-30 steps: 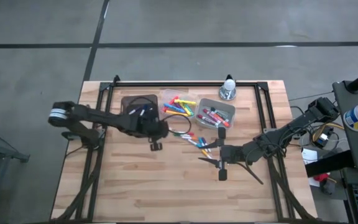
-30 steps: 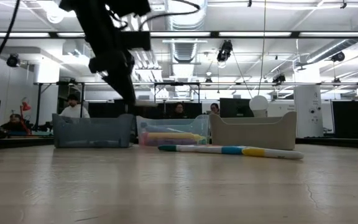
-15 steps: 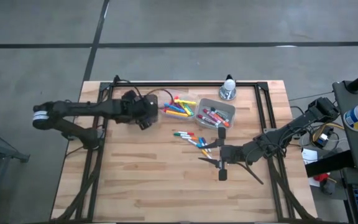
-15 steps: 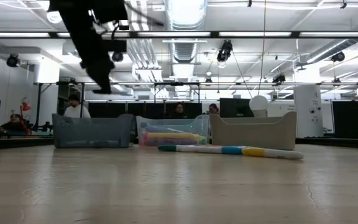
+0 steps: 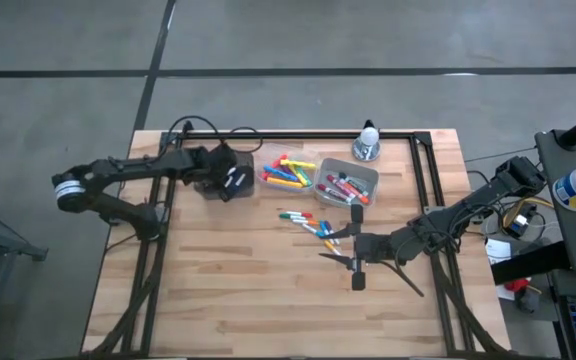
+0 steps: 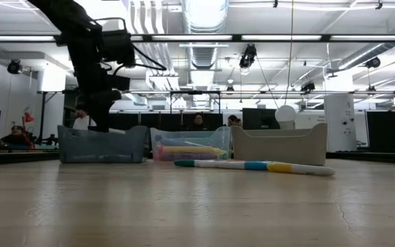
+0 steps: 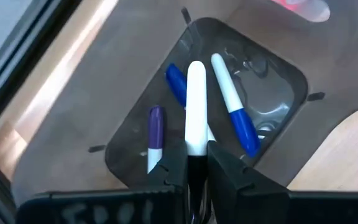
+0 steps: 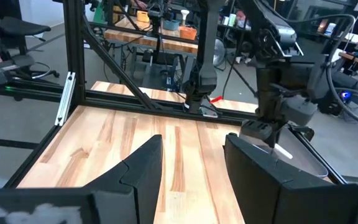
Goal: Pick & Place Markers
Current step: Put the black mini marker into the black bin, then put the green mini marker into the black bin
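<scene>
My left gripper (image 5: 226,182) hangs over the dark bin (image 5: 211,168) at the table's far left, shut on a white marker (image 7: 196,102). In that bin lie a blue-capped marker (image 7: 235,118), another blue one (image 7: 176,82) and a purple-capped one (image 7: 155,134). More markers lie loose on the table's middle (image 5: 310,226), in front of the bins in the low view (image 6: 252,165). My right gripper (image 5: 338,250) waits open beside them, its fingers (image 8: 145,165) wide apart with nothing between them. My left gripper pinches the white marker's dark end (image 7: 196,164) between its two fingers (image 7: 178,169). The marker lies along the fingers, and its white body sticks out past their tips. They slant down from above into the bin. Whether the marker's free end touches the bin, I cannot tell.
A clear bin (image 5: 288,172) with neon markers and a grey bin (image 5: 348,184) with red-capped ones stand right of the dark bin. A small white-topped bottle (image 5: 368,143) stands at the far edge. A black frame (image 5: 298,134) runs round the table. People sit behind it (image 6: 81,118).
My left gripper has carried the white marker from near the table's middle toward the far left, to above the dark bin. It has sunk a little toward the bin and rolled about its own line.
</scene>
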Robot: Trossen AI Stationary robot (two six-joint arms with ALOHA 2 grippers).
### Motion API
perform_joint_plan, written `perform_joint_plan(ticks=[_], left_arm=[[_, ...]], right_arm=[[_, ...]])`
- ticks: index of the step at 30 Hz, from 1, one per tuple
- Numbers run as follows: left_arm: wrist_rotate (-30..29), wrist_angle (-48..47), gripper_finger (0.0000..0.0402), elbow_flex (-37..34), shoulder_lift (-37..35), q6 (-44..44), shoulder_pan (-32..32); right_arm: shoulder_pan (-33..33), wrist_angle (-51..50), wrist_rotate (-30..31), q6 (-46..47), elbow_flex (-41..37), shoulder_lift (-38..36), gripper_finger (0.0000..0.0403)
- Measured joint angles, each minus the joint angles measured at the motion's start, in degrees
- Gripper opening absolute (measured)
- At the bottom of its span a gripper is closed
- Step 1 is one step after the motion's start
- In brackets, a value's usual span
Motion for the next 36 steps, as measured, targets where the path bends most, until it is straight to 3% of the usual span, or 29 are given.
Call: perform_joint_plan(ticks=[7, 17, 26, 36], left_arm=[[0.05, 2.38, 0.0043, -1.22, 0.00, -2.17, 0.00], [-0.47, 5.01, 0.0119, -1.24, 0.00, -1.60, 0.00], [0.15, 6.46, 0.0124, -0.25, -0.02, 3.79, -3.18], [14.32, 24.38, 0.0124, -0.27, -0.09, 8.61, -16.00]], right_arm=[[0.00, 0.02, 0.01, 0.00, 0.00, 0.00, 0.0166], [0.02, 0.00, 0.01, 0.00, 0.00, 0.00, 0.0166], [0.01, 0.00, 0.01, -0.14, 0.00, 0.00, 0.0166], [0.00, 0.02, 0.02, -0.08, 0.00, 0.00, 0.0166]])
